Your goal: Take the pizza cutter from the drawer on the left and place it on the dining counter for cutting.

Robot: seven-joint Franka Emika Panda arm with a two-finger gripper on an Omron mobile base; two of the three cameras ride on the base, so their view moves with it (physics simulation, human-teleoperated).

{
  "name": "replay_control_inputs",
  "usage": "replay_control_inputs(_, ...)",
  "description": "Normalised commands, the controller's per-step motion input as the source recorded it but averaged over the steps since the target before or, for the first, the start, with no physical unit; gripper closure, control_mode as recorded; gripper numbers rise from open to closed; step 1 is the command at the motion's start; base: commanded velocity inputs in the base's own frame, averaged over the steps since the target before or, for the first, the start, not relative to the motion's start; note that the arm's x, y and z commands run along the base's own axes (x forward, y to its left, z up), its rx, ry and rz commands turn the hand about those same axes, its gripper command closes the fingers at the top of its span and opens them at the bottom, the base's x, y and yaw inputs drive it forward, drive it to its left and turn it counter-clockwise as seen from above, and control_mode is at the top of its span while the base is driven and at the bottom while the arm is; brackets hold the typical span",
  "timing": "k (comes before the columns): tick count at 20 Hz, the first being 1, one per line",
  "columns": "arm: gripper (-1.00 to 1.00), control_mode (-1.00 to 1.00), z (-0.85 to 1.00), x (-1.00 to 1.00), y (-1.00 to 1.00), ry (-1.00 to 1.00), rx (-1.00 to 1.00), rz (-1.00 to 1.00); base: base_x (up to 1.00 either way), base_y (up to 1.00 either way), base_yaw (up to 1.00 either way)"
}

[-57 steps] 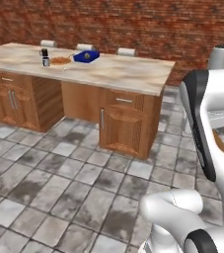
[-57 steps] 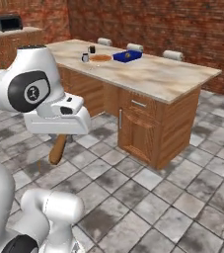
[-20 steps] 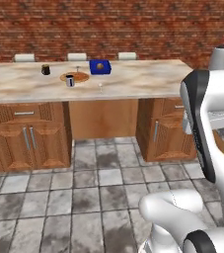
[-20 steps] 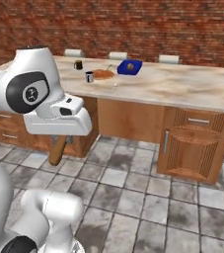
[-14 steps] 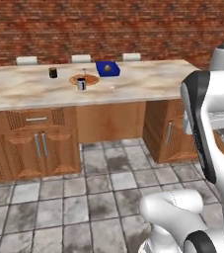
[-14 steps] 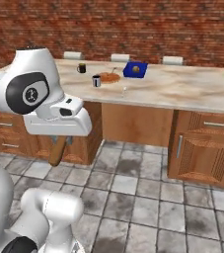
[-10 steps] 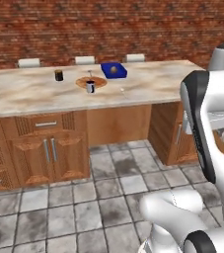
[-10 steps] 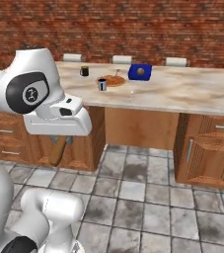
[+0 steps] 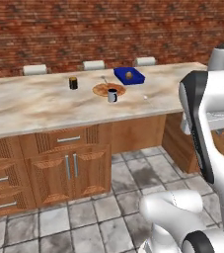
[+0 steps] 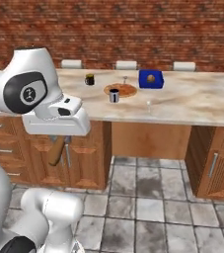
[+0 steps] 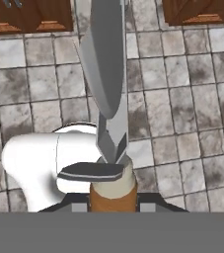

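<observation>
My gripper (image 11: 111, 172) is shut on the pizza cutter (image 11: 103, 64). The silver-grey wheel blade stands up through the middle of the hand view, above the floor tiles, and the brown handle (image 11: 112, 191) sits between the fingertips. From the right base view, the gripper (image 10: 59, 140) hangs under the white hand, well short of the counter, with the brown handle (image 10: 56, 151) poking down and left. The dining counter (image 9: 29, 106) (image 10: 202, 101) runs across ahead, with a beige veined marble top. Drawers are in view at the left of its front.
On the counter stand a dark mug (image 9: 73, 82), a pizza (image 9: 108, 89), a small cup (image 9: 112, 95) and a blue box (image 9: 129, 75). Pale stools (image 9: 93, 64) line its far side, and closed doors (image 9: 66, 170) and drawers stand either side of an open gap in its front. Grey floor tiles (image 10: 148, 197) lie between me and it.
The whole scene has shifted as the base moved: the counter now looks nearer and more square-on. The arm keeps its pose, with the pizza cutter still in its grip.
</observation>
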Motion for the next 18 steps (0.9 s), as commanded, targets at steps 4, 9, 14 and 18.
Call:
replay_control_inputs(4,1.00,1.00,0.00,0.00,0.00,0.00,0.00,0.00,0.87,0.03,-0.02)
replay_control_inputs(9,1.00,1.00,0.00,0.00,0.00,0.00,0.00,0.00,0.88,-0.18,0.00)
replay_control_inputs(14,1.00,1.00,0.00,0.00,0.00,0.00,0.00,0.00,0.66,-0.10,0.00)
replay_control_inputs(18,1.00,1.00,0.00,0.00,0.00,0.00,0.00,0.00,0.61,-0.01,0.00)
